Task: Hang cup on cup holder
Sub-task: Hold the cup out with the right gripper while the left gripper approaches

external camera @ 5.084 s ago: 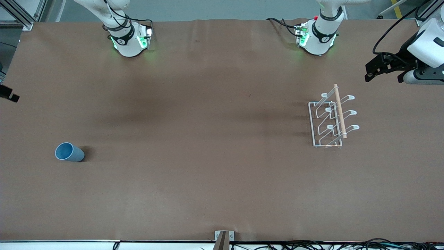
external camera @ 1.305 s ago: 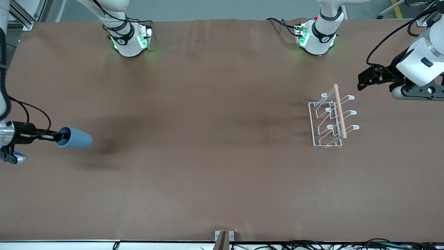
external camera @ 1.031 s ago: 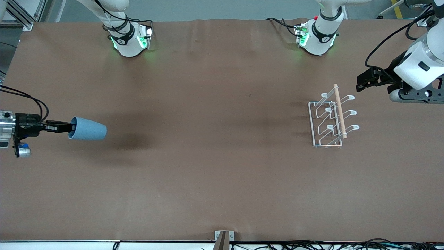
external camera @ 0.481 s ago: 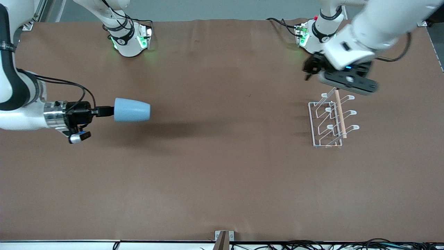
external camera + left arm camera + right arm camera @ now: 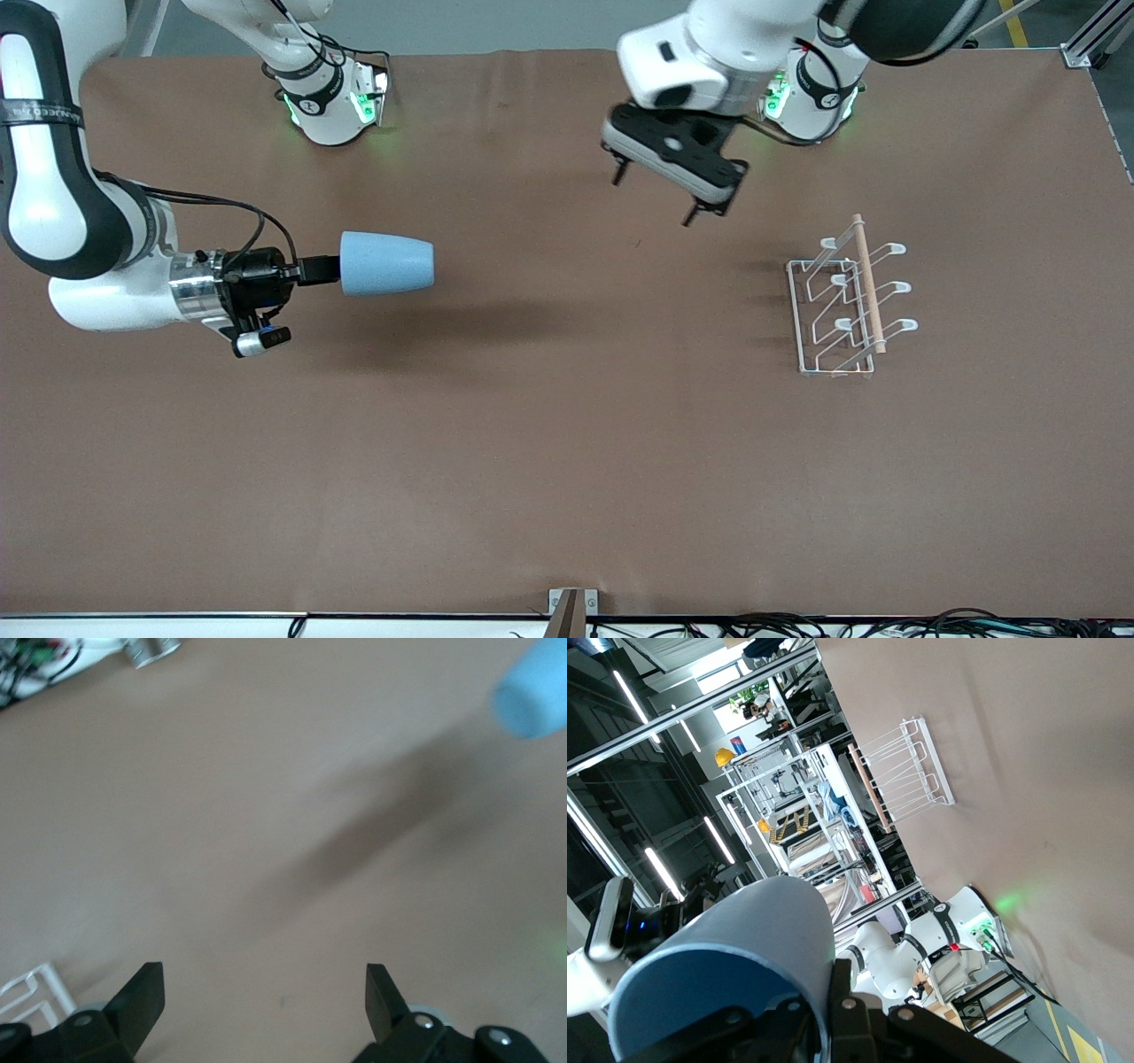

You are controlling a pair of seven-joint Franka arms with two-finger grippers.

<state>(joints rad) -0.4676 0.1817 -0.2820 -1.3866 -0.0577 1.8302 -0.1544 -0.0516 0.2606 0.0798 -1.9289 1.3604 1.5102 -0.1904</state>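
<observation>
The light-blue cup (image 5: 386,263) lies on its side in the air, over the right arm's half of the table. My right gripper (image 5: 324,268) is shut on its rim; in the right wrist view one finger (image 5: 838,997) presses the outside of the cup (image 5: 735,966). The white wire cup holder (image 5: 846,301) with its wooden rod stands at the left arm's end and shows in the right wrist view (image 5: 908,771). My left gripper (image 5: 656,193) is open and empty, over the table between the two bases. In the left wrist view (image 5: 264,1001) the cup (image 5: 532,695) is far off.
The brown table (image 5: 567,443) is bare around the cup holder. The two arm bases (image 5: 332,97) stand along the table's edge farthest from the front camera. A small metal bracket (image 5: 572,602) sits at the nearest edge. A corner of the cup holder (image 5: 31,992) shows in the left wrist view.
My right gripper picked the cup up from the table and carried it toward the middle. My left arm swung from its end of the table, past the cup holder, toward the middle.
</observation>
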